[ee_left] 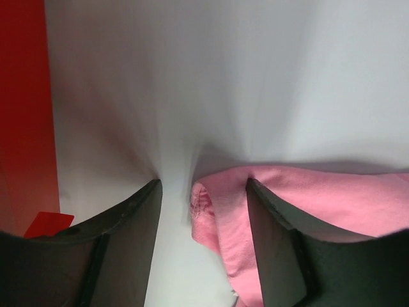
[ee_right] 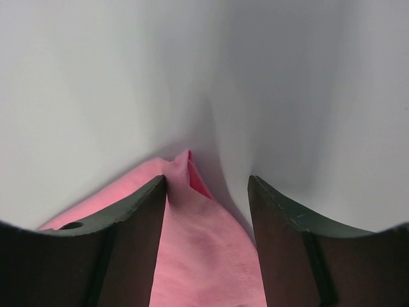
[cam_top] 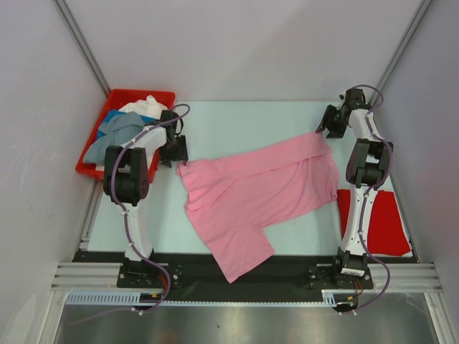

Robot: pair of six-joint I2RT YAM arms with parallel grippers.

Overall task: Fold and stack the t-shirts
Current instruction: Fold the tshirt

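Looking down, we see the light pink t-shirt [cam_top: 258, 197] spread rumpled on the desk [cam_top: 237, 122] between our arms, left jaws released at its far left corner, right jaws released at its far right corner, neither clamping the cloth.

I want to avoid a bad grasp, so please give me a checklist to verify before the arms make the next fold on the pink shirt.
1. Left gripper open: ok, jaws apart, cloth edge loose between them.
2. Right gripper open: ok, jaws apart around a shirt corner.
3. Pink t-shirt lies straight: not ok, it is skewed, one end past the near edge of the table.
4. Pink t-shirt smooth: not ok, creases show.
5. Red t-shirt flat for stacking: ok.
6. Layers hidden under the pink t-shirt: cannot tell.
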